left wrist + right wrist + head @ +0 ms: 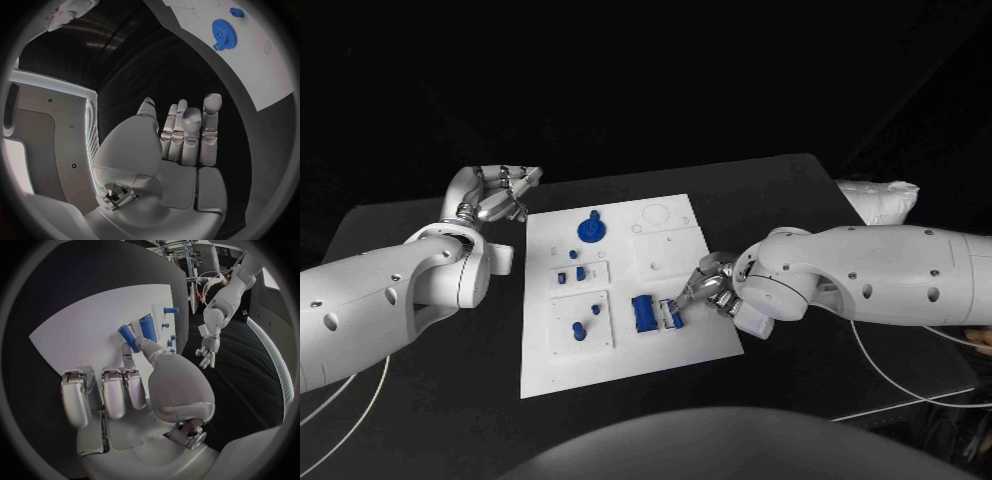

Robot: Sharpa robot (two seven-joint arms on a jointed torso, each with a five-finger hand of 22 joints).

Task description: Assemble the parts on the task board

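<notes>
- The task board (678, 345) lies flat in the middle of the black table (387, 225), with small blue parts spread over it.
- A blue rectangular part (643, 312) sits on the board's near half; a blue bar (671, 311) lies just beside it, on the side toward the right hand (710, 287).
- That right hand is at the bar: in the right wrist view a fingertip and thumb (145, 346) touch the bar's end (127, 337). Whether they truly pinch it, I cannot tell.
- A blue gear (593, 229) stands on the board's far part, and several short blue pegs (578, 272) stand on the side toward the left hand.
- The left hand (499, 194) is off the board, just beside its far corner, over the table; its fingers (187, 125) are bent toward the thumb, close together, holding nothing.
</notes>
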